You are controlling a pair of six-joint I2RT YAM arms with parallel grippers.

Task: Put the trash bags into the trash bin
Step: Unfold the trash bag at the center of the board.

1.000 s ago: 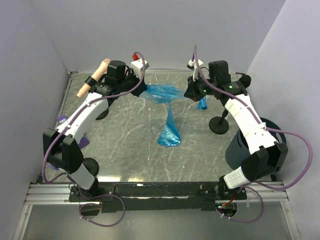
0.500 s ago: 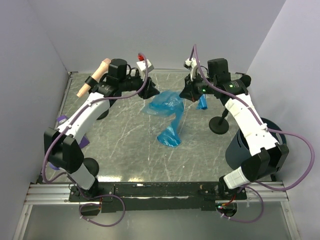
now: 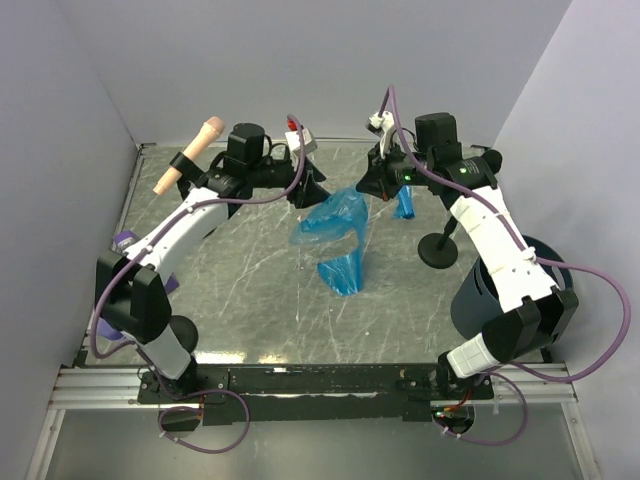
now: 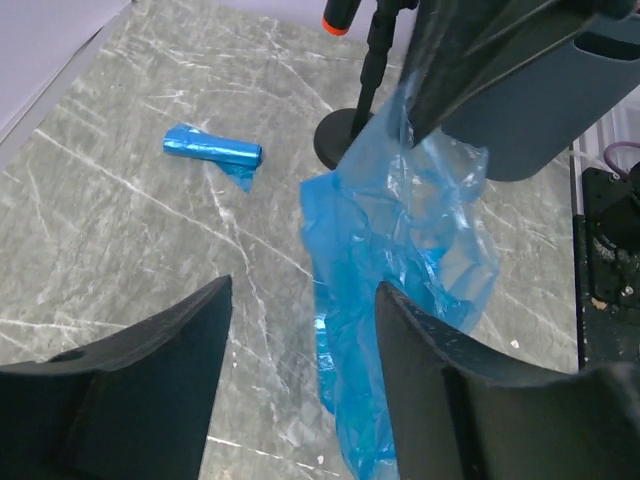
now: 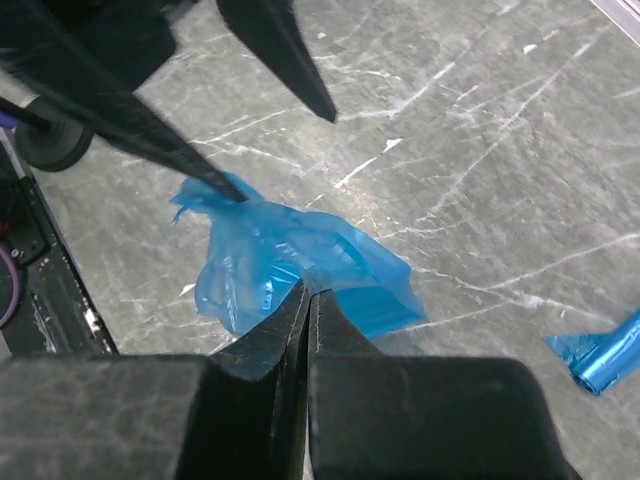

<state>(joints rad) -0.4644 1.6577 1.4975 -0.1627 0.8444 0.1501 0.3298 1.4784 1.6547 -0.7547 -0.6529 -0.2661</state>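
A long translucent blue trash bag (image 3: pixel 336 238) hangs from my right gripper (image 3: pixel 372 188), its lower end resting crumpled on the table. In the right wrist view that gripper (image 5: pixel 308 292) is shut on the bag's (image 5: pixel 268 250) top edge. My left gripper (image 3: pixel 312 192) stands open just left of the bag; its fingers (image 4: pixel 305 300) flank the film (image 4: pixel 400 270), and I cannot tell whether they touch it. A small blue roll (image 3: pixel 404 208) (image 4: pixel 212 150) lies on the table behind the right arm. The dark trash bin (image 3: pixel 478 292) stands at the right edge, partly hidden under the right arm.
A black round stand base (image 3: pixel 438 250) sits between the bag and the bin. Another base (image 3: pixel 182 328) sits near the left arm. A beige-tipped microphone (image 3: pixel 190 155) pokes up at the back left. Grey walls close in the back and both sides.
My left gripper has opened and let go of the bag, then shifted right. The bag, stretched between both grippers before, now hangs from the right gripper alone.
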